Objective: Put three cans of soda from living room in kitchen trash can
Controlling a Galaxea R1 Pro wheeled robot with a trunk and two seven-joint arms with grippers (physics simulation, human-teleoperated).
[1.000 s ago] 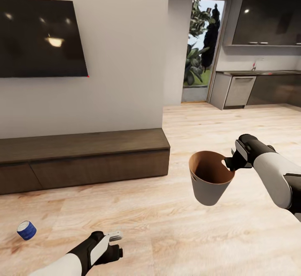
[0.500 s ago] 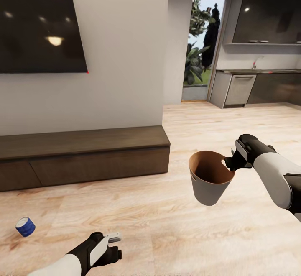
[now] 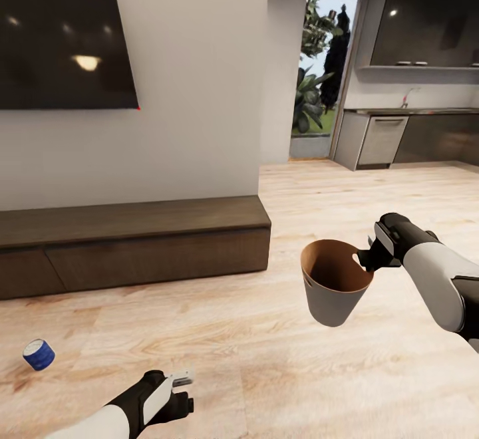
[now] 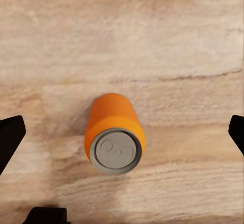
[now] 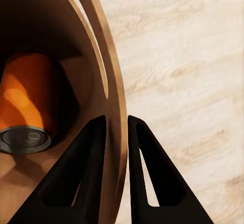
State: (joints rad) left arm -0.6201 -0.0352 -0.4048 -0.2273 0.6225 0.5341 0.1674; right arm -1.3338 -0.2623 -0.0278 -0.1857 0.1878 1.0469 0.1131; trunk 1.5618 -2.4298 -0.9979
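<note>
White forearms, black end effectors

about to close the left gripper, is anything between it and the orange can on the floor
Nothing visible. In the left wrist view the orange can lies on bare wood floor, between the open fingertips.

Trash can (image 3: pixel 330 299): grey outside, tan-brown inside. Orange can w/ grey top (image 5: pixel 25 109) in it; another orange can, grey top (image 4: pixel 115 133), on light wood floor (image 3: pixel 372 372). Blue can, white top (image 3: pixel 38 354), left of trash can.
</note>
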